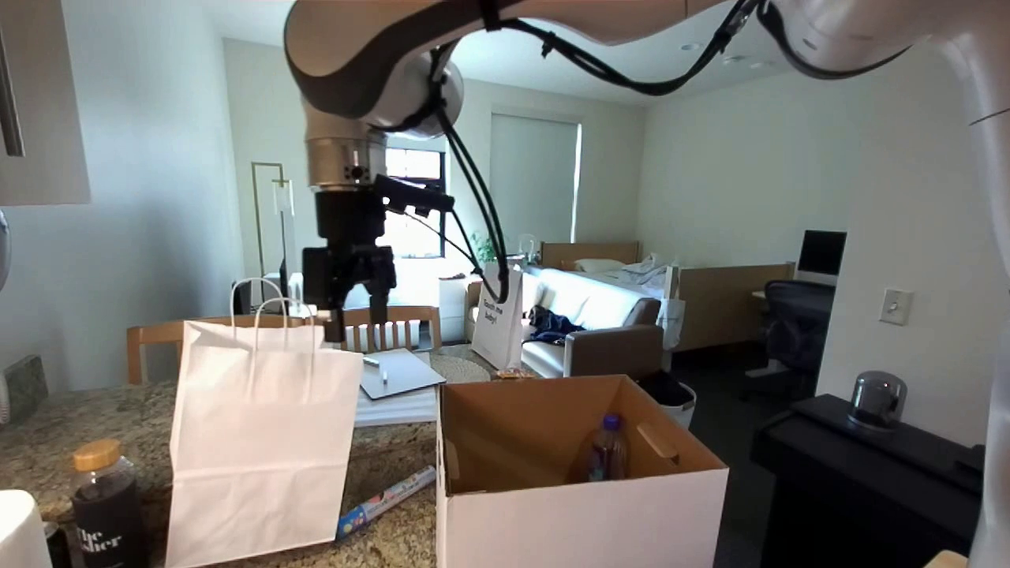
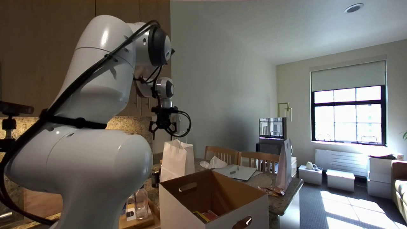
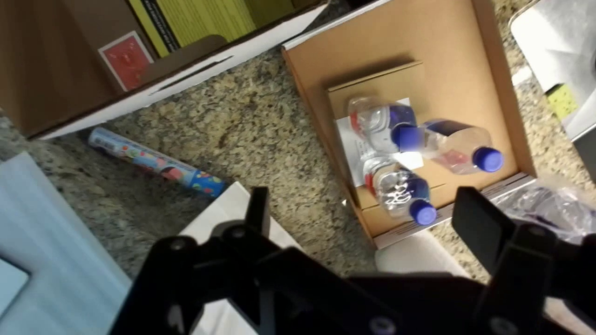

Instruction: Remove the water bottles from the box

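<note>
Speckled counter (image 3: 270,153) carries the work. Gripper (image 1: 357,325): jaws spread wide, grasping nothing, suspended over the white bag (image 1: 260,442), presumably that high to clear its top; contact with the bag I cannot determine. Right in the wrist view, three water bottles (image 3: 400,188) are clustered in the shallow carton (image 3: 447,42), whose low walls likely corral them while leaving the caps reachable. Right of the bag in an exterior view, another bottle (image 1: 607,457) sits inside the deep box (image 1: 580,521), base hidden by the near wall; those high walls would demand a vertical reach. Which container is to be emptied I cannot confirm.
</note>
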Motion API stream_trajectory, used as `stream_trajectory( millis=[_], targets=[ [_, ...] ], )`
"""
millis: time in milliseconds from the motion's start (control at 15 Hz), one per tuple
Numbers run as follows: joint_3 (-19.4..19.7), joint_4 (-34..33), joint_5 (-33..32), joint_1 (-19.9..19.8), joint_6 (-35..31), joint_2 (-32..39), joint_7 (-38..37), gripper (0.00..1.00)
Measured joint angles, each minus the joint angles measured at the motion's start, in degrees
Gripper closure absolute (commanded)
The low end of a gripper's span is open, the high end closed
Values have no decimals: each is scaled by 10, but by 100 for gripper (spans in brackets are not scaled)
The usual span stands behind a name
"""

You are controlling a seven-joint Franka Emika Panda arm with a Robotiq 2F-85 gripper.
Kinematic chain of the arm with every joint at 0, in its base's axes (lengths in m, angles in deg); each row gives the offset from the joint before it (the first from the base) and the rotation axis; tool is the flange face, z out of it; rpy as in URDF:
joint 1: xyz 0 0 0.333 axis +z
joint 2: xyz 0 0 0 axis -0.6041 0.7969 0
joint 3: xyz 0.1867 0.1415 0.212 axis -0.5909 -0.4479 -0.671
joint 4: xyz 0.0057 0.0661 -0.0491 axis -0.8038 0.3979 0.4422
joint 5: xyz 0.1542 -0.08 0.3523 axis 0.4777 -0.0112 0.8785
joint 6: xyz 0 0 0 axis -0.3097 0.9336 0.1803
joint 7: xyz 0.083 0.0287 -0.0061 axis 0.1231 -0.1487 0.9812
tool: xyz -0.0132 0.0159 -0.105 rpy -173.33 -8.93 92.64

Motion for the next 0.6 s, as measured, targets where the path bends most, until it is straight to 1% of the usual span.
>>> stream_trajectory(
  millis=[267, 600],
  targets=[
    [21, 99, 0, -50, -77, -88, -39, 0],
    [45, 247, 14, -89, -179, -200, -109, 0]
  ],
)
